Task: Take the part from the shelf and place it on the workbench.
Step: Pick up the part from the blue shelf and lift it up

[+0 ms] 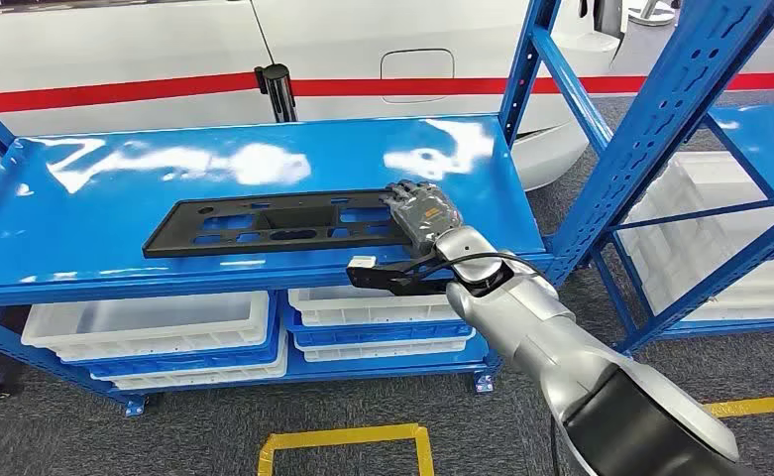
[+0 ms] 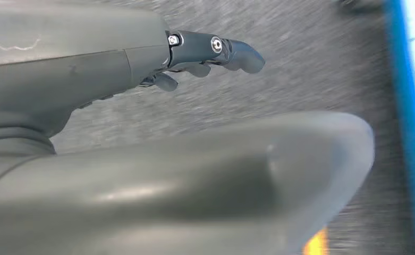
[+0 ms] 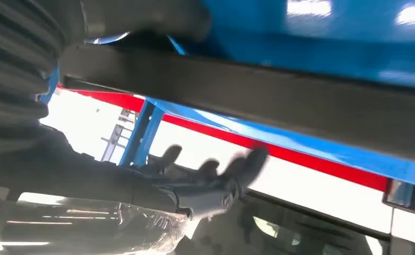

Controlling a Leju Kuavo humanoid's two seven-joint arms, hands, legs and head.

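The part (image 1: 274, 223) is a long flat black plastic panel with cut-outs, lying lengthwise on the glossy blue shelf top (image 1: 264, 159). My right hand (image 1: 422, 210) is over the panel's right end, back of the hand up. In the right wrist view the panel (image 3: 279, 101) runs as a dark bar, and my fingers (image 3: 216, 180) are spread with a clear gap between them and the bar. My left hand (image 2: 194, 58) hangs over grey floor, fingers loosely extended and holding nothing.
White bins (image 1: 155, 322) sit on the lower shelf. A second blue rack (image 1: 660, 119) with a white bin (image 1: 719, 218) stands close on the right. A black post (image 1: 278, 89) with a red barrier belt and a white car are behind. Yellow floor tape (image 1: 343, 436) lies in front.
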